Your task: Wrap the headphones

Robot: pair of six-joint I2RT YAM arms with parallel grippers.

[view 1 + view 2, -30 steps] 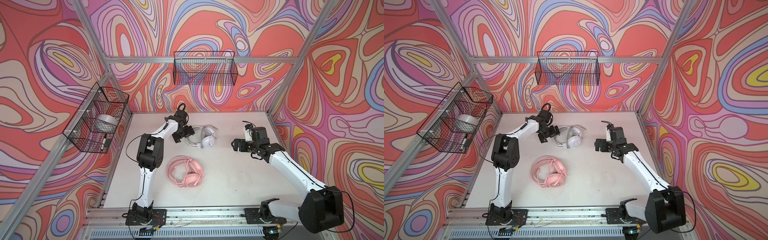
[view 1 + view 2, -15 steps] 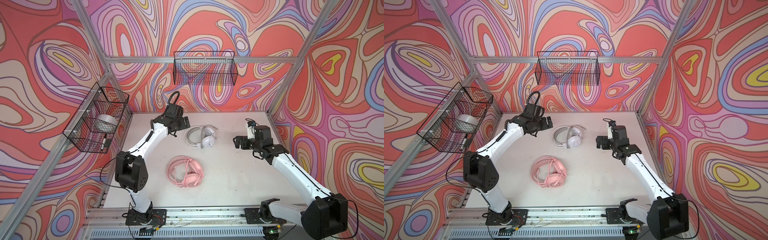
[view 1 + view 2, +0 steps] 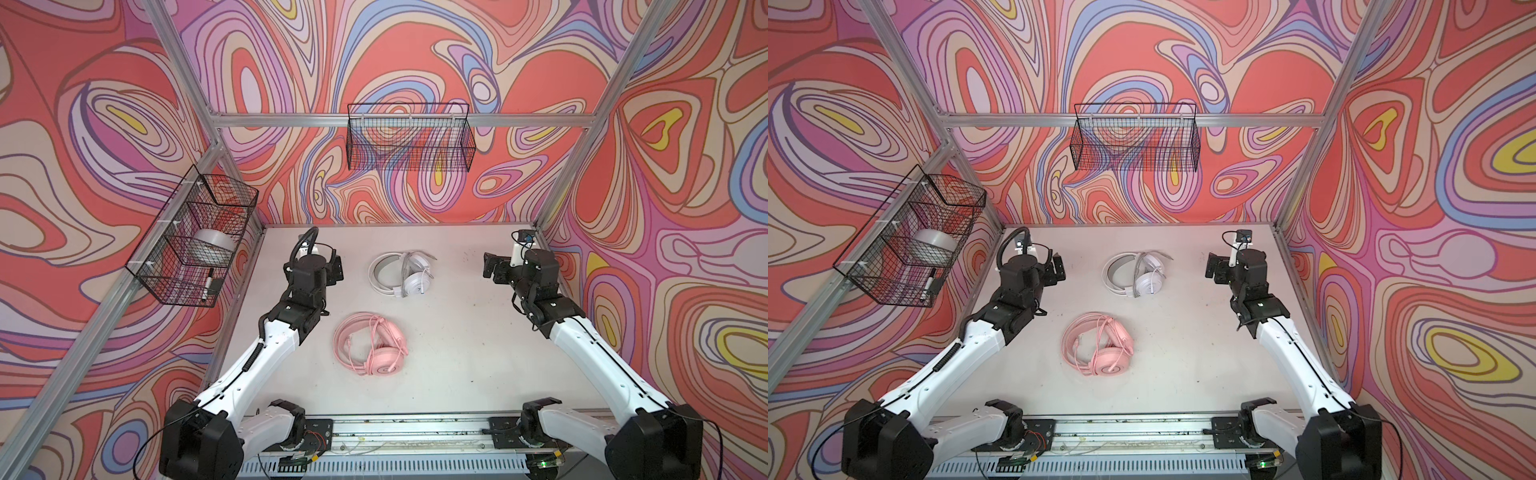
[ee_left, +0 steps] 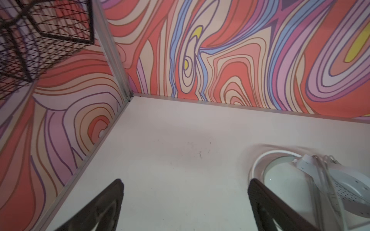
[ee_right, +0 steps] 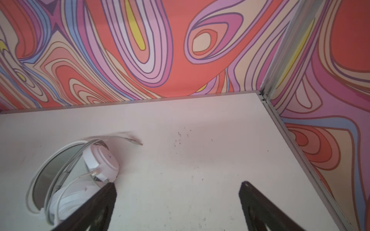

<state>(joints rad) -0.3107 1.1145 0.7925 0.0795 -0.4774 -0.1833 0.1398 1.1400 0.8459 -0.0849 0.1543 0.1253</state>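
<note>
- Two headsets lie on one pale table (image 3: 457,353), apart from each other, with neither touched by a gripper.
- The white headset (image 3: 401,274) lies flat toward the back middle of the table. Its grey cable (image 5: 68,166) is looped across the band, and the plug (image 5: 136,142) rests on the table just beside it.
- The pink headset (image 3: 372,345) lies flat nearer the front, in the middle, with its pink cable (image 3: 376,332) coiled over the band and ear cups.
- Two robot arms reach in from the front rail, one on each side of the white headset.
- The left gripper (image 4: 185,181) hovers above bare table with its jaws spread wide, holding nothing.
- The right gripper (image 5: 177,183) is likewise spread wide and empty above the table.
- Two black wire baskets hang on the patterned walls.
- The back-wall basket (image 3: 409,139) shows nothing inside.
- The left-wall basket (image 3: 166,249) holds one white bowl and one marker pen (image 3: 208,284), in separate compartments.
</note>
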